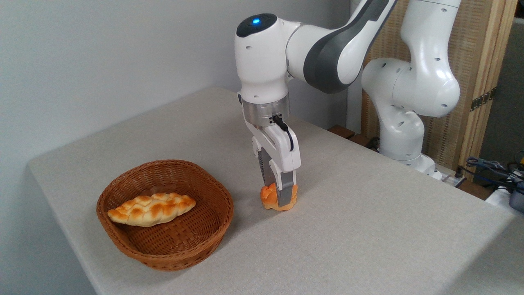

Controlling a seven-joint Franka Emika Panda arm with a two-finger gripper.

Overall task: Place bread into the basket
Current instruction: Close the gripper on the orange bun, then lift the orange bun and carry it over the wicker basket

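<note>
The bread (269, 197), a small orange-golden knotted bun, rests on the grey table right of the basket. My gripper (276, 194) comes straight down onto it, one finger against its near side and the other behind it, pressed against the bun. The arm reaches in from the upper right. The basket (185, 255), a round reddish-brown wicker one, stands at the left front of the table, a short gap from the bun. The bun's middle is hidden by the fingers.
A long pale braided loaf (151, 209) lies inside the basket. The robot's white base (403, 135) stands at the table's far right edge, with cables (491, 168) and a wooden screen behind. The table's left edge runs close beside the basket.
</note>
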